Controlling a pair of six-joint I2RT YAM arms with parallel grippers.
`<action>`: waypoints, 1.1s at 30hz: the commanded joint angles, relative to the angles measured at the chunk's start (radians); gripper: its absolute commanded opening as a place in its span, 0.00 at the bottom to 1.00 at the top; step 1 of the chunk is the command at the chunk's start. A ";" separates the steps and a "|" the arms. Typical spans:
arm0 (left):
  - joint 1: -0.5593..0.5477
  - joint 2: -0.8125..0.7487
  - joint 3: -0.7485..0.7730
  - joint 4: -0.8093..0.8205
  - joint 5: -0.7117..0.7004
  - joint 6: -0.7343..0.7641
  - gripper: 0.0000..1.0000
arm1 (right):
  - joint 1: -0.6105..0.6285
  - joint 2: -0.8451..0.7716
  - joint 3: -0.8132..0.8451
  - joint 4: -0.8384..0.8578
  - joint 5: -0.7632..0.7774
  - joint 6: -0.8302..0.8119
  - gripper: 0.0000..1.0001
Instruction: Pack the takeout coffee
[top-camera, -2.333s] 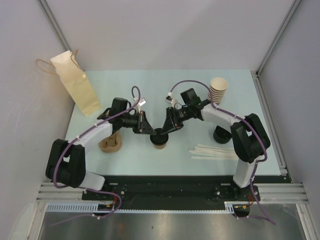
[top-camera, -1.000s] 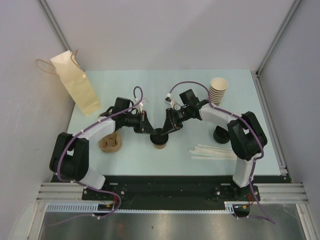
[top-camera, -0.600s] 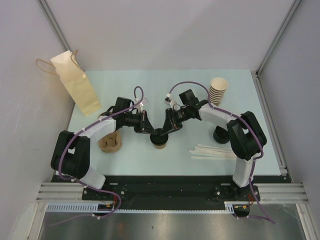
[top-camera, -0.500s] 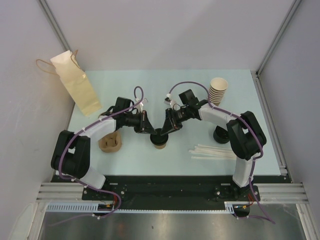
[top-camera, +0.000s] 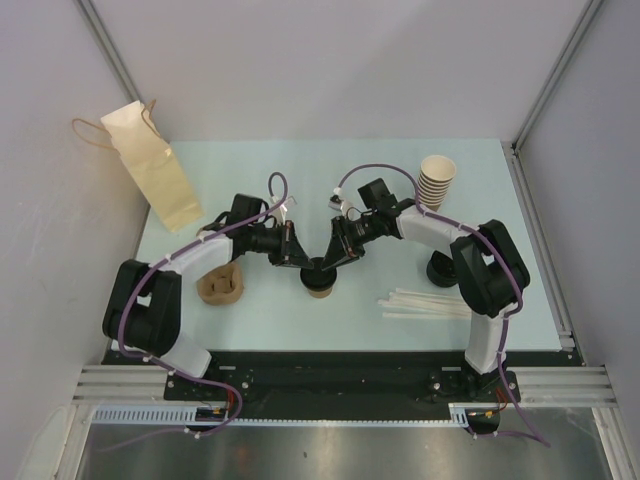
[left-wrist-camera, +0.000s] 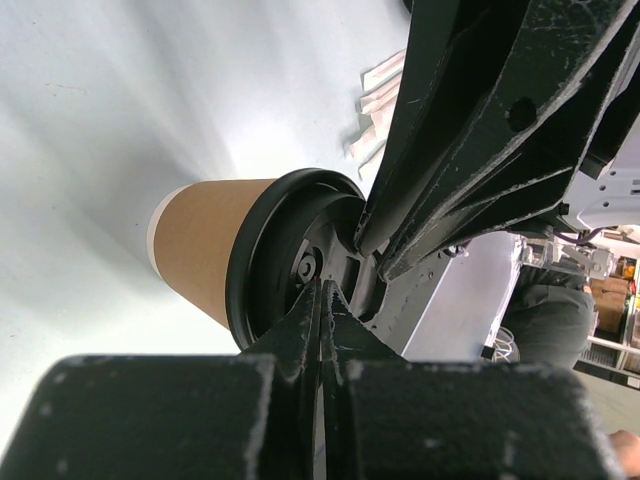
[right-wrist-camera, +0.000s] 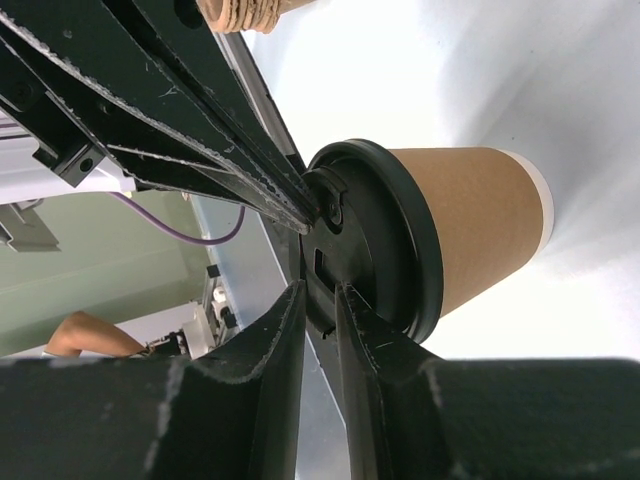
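Note:
The takeout coffee (top-camera: 319, 281), a tan paper cup with a black lid, stands upright at the table's middle front. It also shows in the left wrist view (left-wrist-camera: 195, 245) and the right wrist view (right-wrist-camera: 470, 225). My left gripper (top-camera: 304, 262) comes in from the left, shut, its tips (left-wrist-camera: 321, 287) touching the lid's top. My right gripper (top-camera: 329, 261) comes in from the right, its fingers almost together with a slim gap, tips (right-wrist-camera: 320, 290) against the lid (right-wrist-camera: 385, 240). Neither gripper holds the cup.
A tan paper bag (top-camera: 152, 168) stands at the far left. A stack of lidless cups (top-camera: 436, 181) is at the far right, with black lids (top-camera: 443, 270) under the right arm. White straws (top-camera: 430, 302) lie front right. A brown cardboard holder (top-camera: 220, 286) sits left of the cup.
Both arms have shifted slightly at the elbows. The fingertips stay at the lid and the cup has not moved.

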 joint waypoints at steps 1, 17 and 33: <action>0.007 0.011 -0.028 -0.054 -0.167 0.072 0.00 | 0.000 0.051 -0.019 -0.066 0.145 -0.066 0.25; 0.011 -0.170 0.027 -0.008 0.131 0.018 0.07 | 0.049 -0.096 0.109 -0.105 -0.041 -0.126 0.33; 0.140 -0.196 -0.115 -0.094 0.004 0.041 0.57 | -0.036 -0.134 0.068 -0.325 0.139 -0.235 0.80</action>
